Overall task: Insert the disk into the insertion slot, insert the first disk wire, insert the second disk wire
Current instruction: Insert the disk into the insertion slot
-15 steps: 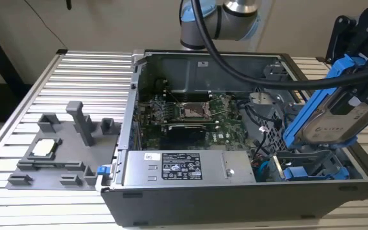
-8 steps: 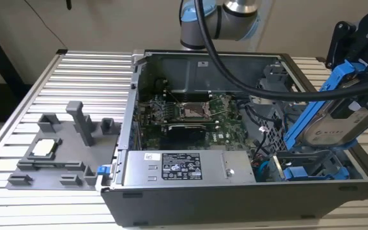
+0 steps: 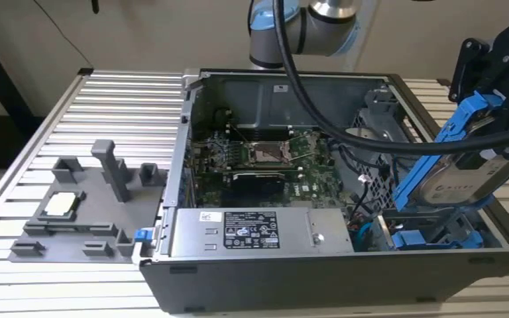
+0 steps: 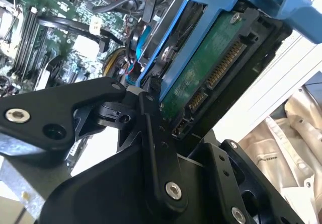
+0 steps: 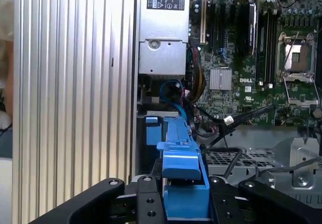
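- The black gripper [image 3: 500,112] is clamped on the flat silver-beige disk [image 3: 453,180] in its bright blue plastic carrier frame, holding it tilted
- Below the gripper, the open grey metal computer case [image 3: 236,291] rests on the ribbed aluminium bench [image 3: 104,106]
- The disk's lower end hangs just above the case's blue-lined bay [image 3: 431,238]

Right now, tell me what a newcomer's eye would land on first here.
The bright blue carrier of the disk stands out first, held tilted by the gripper over the corner of the open computer case at the exterior view's right. Inside the case, the green motherboard lies exposed next to the grey power-supply box.
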`<control>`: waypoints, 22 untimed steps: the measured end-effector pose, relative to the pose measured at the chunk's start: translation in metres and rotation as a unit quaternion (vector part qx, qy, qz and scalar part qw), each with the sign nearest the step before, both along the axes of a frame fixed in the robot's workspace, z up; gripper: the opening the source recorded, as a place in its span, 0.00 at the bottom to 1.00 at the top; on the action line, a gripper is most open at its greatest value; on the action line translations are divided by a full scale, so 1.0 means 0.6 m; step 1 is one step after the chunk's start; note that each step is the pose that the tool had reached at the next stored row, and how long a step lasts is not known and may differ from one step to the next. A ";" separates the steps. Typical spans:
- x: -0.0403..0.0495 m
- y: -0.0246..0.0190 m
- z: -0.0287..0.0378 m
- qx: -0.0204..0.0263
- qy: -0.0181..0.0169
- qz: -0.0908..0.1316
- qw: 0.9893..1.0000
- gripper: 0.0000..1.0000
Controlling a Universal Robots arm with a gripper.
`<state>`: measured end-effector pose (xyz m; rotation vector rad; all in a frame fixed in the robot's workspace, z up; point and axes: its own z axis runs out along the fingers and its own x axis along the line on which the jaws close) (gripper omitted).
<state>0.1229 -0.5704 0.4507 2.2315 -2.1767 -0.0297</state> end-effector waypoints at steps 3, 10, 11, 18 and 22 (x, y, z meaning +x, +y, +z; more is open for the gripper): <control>0.001 0.0000 -0.005 0.000 0.000 0.001 1.000 0.33; 0.004 -0.0006 -0.019 0.001 0.000 0.001 1.000 0.33; 0.005 -0.0006 -0.021 0.001 0.000 0.001 1.000 0.33; 0.007 -0.0011 -0.034 0.003 0.000 0.001 1.000 0.33; 0.007 -0.0012 -0.042 0.003 0.000 0.000 1.000 0.33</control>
